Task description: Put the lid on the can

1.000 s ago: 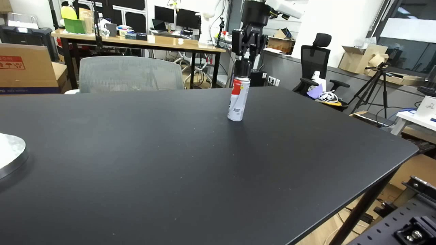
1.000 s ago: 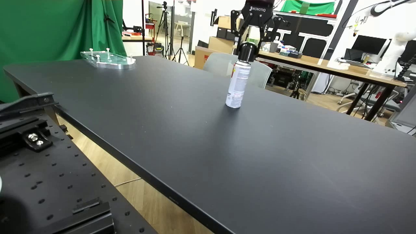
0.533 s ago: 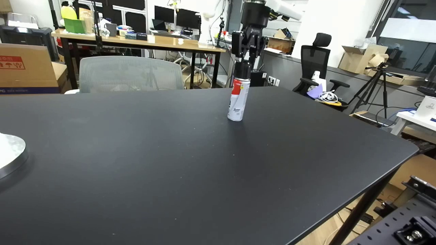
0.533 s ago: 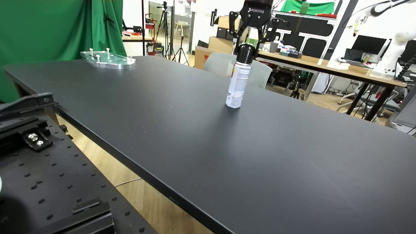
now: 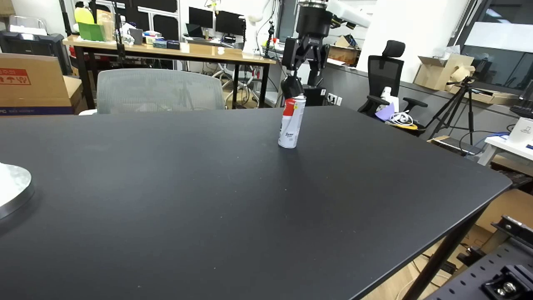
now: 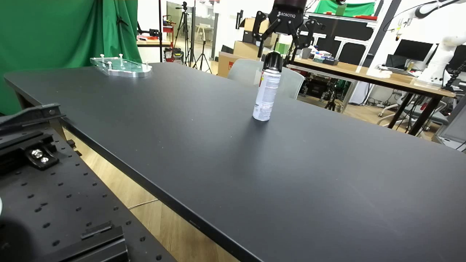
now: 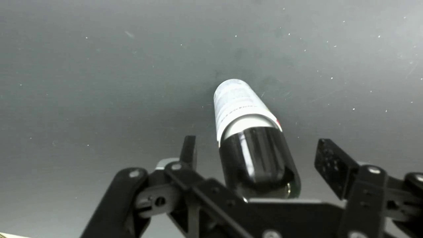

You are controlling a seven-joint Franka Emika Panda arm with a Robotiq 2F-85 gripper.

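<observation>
The can (image 5: 291, 126) stands upright on the worktop (image 5: 166, 187), partly capped by the tilted black lid (image 5: 292, 87), the fingers (image 7: 333, 163) spread wide.

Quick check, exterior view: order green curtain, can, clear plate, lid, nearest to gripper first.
1. Lid: by the open gripper, tilted atop the can.
2. Can: under the lid, standing on the table.
3. Clear plate: at the table's far end, picture left.
4. Green curtain: behind the plate, beyond the table.

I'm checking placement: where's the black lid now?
In the wrist view, right of centre, the black lid is between the fingers of the open claw; in an exterior view it sits tilted atop the can.
</observation>
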